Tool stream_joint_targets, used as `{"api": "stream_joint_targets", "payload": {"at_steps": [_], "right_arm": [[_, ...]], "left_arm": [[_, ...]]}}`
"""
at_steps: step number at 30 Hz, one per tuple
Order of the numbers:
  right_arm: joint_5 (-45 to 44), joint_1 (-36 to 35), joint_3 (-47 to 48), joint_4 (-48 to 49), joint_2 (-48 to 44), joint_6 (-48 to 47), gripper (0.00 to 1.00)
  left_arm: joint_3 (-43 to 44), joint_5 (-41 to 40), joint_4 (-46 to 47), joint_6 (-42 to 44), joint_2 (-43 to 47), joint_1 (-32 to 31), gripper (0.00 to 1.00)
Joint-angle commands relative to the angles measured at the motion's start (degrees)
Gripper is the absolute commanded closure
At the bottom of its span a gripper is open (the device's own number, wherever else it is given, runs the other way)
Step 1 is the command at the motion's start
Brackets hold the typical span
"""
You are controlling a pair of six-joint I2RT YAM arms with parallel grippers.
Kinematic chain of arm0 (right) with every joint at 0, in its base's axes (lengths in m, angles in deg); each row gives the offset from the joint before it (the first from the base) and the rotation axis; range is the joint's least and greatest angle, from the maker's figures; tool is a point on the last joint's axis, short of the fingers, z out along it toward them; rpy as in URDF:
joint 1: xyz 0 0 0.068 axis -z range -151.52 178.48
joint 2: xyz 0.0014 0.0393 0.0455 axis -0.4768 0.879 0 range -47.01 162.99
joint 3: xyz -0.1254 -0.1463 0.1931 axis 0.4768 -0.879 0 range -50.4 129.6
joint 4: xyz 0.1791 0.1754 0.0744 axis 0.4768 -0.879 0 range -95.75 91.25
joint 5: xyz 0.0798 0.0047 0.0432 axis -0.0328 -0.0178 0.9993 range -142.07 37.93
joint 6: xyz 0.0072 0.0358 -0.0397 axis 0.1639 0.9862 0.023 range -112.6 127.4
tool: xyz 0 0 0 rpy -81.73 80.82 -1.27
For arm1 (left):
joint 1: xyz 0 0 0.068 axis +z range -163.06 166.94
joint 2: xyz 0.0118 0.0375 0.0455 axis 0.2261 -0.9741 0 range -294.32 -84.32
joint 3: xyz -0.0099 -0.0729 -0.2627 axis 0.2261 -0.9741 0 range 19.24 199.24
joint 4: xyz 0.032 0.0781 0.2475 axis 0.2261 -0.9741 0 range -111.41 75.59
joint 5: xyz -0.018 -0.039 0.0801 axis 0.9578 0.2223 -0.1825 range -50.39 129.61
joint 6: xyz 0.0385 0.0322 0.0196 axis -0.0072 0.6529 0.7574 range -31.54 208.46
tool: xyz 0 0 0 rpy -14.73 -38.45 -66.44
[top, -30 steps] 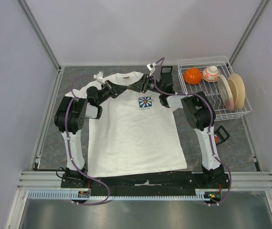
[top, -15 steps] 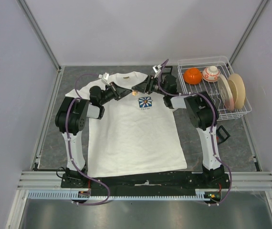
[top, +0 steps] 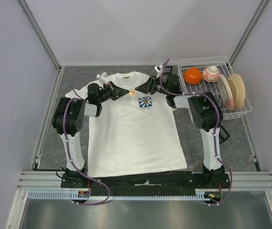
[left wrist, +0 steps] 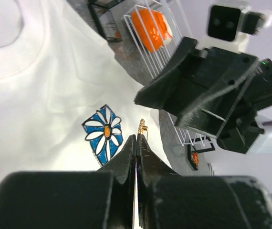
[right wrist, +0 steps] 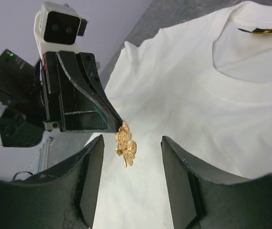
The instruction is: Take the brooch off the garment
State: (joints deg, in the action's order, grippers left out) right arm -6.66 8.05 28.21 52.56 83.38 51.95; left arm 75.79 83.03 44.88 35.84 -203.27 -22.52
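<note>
**Small gold brooch pinched over the shirt's chest**

The brooch (right wrist: 125, 144) looks light, stiff, spiky and probably delicate. It hangs by its top edge from the clenched left fingers (right wrist: 86, 98), over the soft, limp garment (right wrist: 198, 105). The right fingers (right wrist: 176, 176) stand released just short of it, so a gentle grip on its body would suit

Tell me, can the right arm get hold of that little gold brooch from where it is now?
Not yet, it must move closer first. The brooch hangs from the shut jaws of the left arm, just beyond the tips of the open jaws of the right arm, with nothing visible in between. The garment lies behind it.
</note>
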Motion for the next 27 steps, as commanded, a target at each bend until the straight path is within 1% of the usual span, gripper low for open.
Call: {"api": "stream_joint_targets", "payload": {"at_steps": [1, 2, 3, 4, 5, 7, 8, 9, 10, 11, 13, 14, 15, 16, 17, 19, 23, 27], "right_arm": [[-4.43, -1.37, -2.48, -8.4, -9.17, -16.38, 0.39], [-6.19, -1.72, -3.28, -11.12, -10.32, -18.78, 0.37], [-9.86, -2.16, -4.24, -12.36, -11.55, -21.07, 0.35], [-11.55, -3.12, -5.91, -13.59, -13.91, -23.87, 0.34], [-13.75, -3.74, -6.79, -15.95, -15.24, -28.69, 0.33], [-19.54, -6.54, -9.6, -18.6, -19.53, -35.03, 0.3], [-21.83, -7.6, -10.66, -20.35, -20.86, -42.2, 0.3], [-24.03, -8.83, -11.97, -20.89, -22.09, -46.01, 0.29], [-28.4, -11.1, -14.42, -21.16, -24.72, -48.92, 0.28], [-30.27, -12.08, -15.75, -20.47, -25.87, -51.56, 0.28], [-31.08, -13.75, -19.87, -18.89, -29.2, -56.93, 0.28], [-31.17, -14.46, -21.72, -15.92, -30.53, -59.21, 0.28], [-31.6, -15.25, -23.83, -14.06, -31.76, -64.63, 0.3], [-31.96, -17.09, -27.85, -12.3, -34.04, -67.21, 0.3], [-32.13, -17.71, -29.72, -9.59, -35.19, -69.58, 0.32], [-31.87, -20.16, -34.11, -8.07, -37.91, -76.59, 0.36], [-37.4, -24.92, -38.0, -3.51, -41.35, -80.76, 0.39], [-42.93, -29.66, -39.59, -0.25, -42.41, -84.45, 0.45]], "left_arm": [[1.8, -3.16, -10.31, 0.41, 5.22, 0.58, 0.98], [1.72, -4.56, -12.68, 0.59, 7.4, 0.58, 0.98], [1.72, -5.18, -14.53, 1.11, 8.47, 0.58, 0.98], [2.06, -5.71, -19.95, 1.55, 9.78, 0.58, 0.98], [2.42, -7.37, -23.04, 2.25, 12.06, 0.58, 0.98], [2.07, -9.04, -29.19, 3.4, 14.62, 0.58, 0.98], [1.63, -11.14, -30.88, 3.05, 15.76, 0.58, 0.98], [1.19, -11.77, -32.55, 2.35, 18.3, 0.58, 0.98], [0.58, -12.21, -33.79, 2.17, 19.45, 0.58, 0.98], [0.31, -13.44, -37.1, 2.26, 20.94, 0.58, 0.98], [0.13, -14.85, -41.07, 2.26, 25.16, 0.58, 0.98], [0.13, -16.07, -45.53, 2.26, 26.57, 0.58, 0.98], [0.13, -16.43, -47.49, 1.56, 27.71, 0.58, 0.98], [0.4, -16.87, -50.03, 1.38, 30.34, 0.58, 0.98], [0.4, -17.75, -52.23, 1.29, 31.49, 0.58, 0.98], [-0.47, -18.1, -56.2, -0.37, 34.91, 0.58, 0.98], [-2.32, -16.8, -60.33, -3.88, 39.14, 0.4, 0.98], [-3.99, -14.51, -62.71, -7.92, 42.22, -0.47, 0.98]]}}
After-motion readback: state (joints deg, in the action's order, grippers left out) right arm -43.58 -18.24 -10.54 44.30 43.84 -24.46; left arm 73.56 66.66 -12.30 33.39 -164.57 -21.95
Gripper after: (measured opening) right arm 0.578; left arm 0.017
